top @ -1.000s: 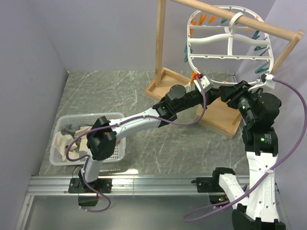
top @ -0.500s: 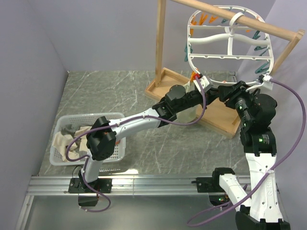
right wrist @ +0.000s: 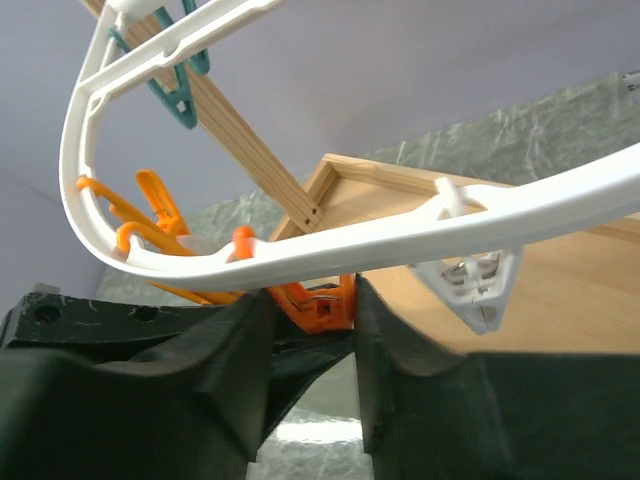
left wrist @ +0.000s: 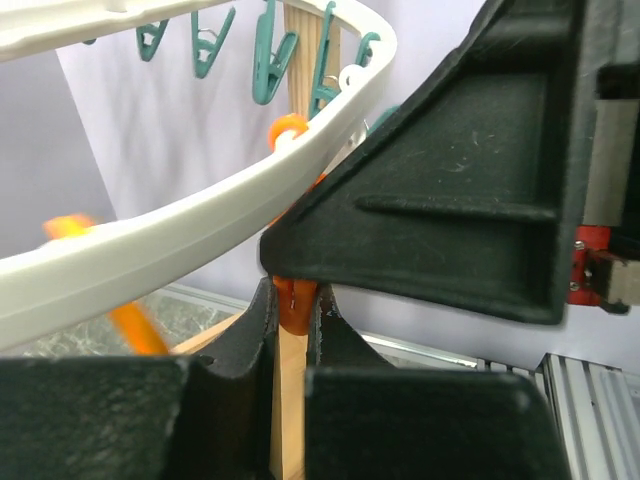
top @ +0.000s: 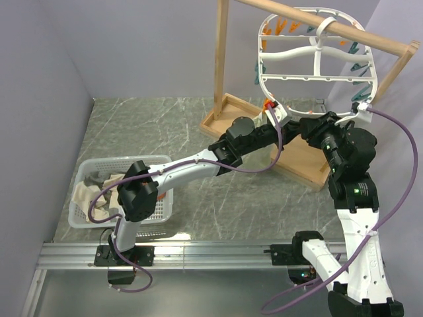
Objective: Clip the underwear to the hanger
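The white oval hanger (top: 317, 56) hangs from the wooden bar. Its lower rim crosses the left wrist view (left wrist: 180, 235) and the right wrist view (right wrist: 480, 215). My left gripper (top: 269, 119) is at that rim, shut on an orange clothespin (left wrist: 295, 305). My right gripper (top: 305, 125) meets it from the right. Its fingers close on the same orange clothespin (right wrist: 325, 305), and its black body (left wrist: 470, 170) fills the left wrist view. A pale cream-yellow cloth hangs below the hanger's rim, behind the left gripper. A pale cream cloth (top: 84, 195) lies in the basket; I cannot tell if it is the underwear.
The wooden frame stand (top: 221, 59) with its tray base (top: 301, 158) carries the hanger. A white basket (top: 158, 211) of cloths sits at front left. Teal clothespins (top: 360, 69) and orange ones (top: 272, 28) hang round the rim. Purple cables loop off both arms.
My right gripper has moved a little left and closed in on the left gripper at the hanger's lower rim. The left arm has stayed put.
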Available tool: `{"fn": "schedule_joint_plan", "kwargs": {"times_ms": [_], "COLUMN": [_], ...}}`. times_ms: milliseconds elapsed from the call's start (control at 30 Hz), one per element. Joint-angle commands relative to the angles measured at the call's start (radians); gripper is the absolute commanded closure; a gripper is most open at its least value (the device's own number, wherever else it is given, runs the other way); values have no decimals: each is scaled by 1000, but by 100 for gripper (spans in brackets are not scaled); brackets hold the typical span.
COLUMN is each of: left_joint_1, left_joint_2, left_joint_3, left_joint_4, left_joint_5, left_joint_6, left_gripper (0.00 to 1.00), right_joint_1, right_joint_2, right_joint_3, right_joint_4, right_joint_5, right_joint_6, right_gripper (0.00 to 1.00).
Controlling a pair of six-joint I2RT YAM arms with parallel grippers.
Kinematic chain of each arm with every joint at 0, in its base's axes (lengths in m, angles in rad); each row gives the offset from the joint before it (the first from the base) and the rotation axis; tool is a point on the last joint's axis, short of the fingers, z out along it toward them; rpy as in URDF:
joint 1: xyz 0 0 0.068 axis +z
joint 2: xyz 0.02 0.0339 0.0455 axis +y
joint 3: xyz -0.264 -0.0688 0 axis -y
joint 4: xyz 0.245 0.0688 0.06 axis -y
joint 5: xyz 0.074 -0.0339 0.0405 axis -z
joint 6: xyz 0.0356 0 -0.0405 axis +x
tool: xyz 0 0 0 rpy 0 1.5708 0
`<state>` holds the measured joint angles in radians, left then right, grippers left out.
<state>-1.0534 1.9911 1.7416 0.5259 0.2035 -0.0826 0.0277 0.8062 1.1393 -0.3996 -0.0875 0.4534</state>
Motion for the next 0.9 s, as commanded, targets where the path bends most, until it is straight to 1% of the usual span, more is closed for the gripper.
{"fn": "schedule_joint_plan", "kwargs": {"times_ms": [0,67,133,167,233,267,333,367,400,467,500,533,567,600,633,667,700,767,800,867], "left_joint_1": [-48,-48,-48,-48,-46,-46,-45,-45,-43,-30,-11,-1,9,22,26,29,29,29,30,36], "left_joint_2": [-40,-40,-46,-48,-61,-70,-101,-112,-145,-190,-243,-273,-334,-362,-391,-417,-464,-501,-535,-589], "left_joint_3": [-25,-27,-30,-37,-50,-66,-88,-112,-128,-198,-229,-293,-325,-355,-382,-427,-448,-505,-530,-620], "left_joint_4": [-46,-47,-50,-49,-43,-38,-41,-44,-46,-47,-41,-38,-49,-69,-98,-133,-221,-312,-354,-368], "left_joint_5": [123,129,139,139,143,143,152,151,154,172,189,230,252,276,309,351,378,408,402,402], "left_joint_6": [-3,-6,-9,-11,-8,-8,-2,7,9,1,-6,-9,6,26,52,135,174,263,271,305], "left_gripper": [100,100,96,87,75,61,55,48,45,42,42,42,42,43,43,42,42,41,41,42], "right_joint_1": [8,11,11,9,11,9,11,11,11,12,12,11,12,12,14,14,14,17,18,21], "right_joint_2": [8,13,13,13,14,13,13,13,14,13,11,8,8,8,10,11,11,13,13,14], "right_joint_3": [0,4,7,7,14,17,23,23,25,25,25,25,25,27,27,28,30,34,36,42], "right_joint_4": [153,140,134,131,124,120,114,111,108,104,101,100,102,96,94,93,90,91,91,90], "right_joint_5": [29,32,35,34,29,31,29,28,28,25,26,26,25,25,26,26,23,20,20,22], "right_joint_6": [-1,-2,-4,-2,-7,-7,-10,-10,-10,-10,-12,-12,-13,-15,-13,-12,-10,-4,-2,-1], "right_gripper": [69,86,91,94,98,100,100,100,100,100,100,100,100,100,100,100,100,100,100,100]}}
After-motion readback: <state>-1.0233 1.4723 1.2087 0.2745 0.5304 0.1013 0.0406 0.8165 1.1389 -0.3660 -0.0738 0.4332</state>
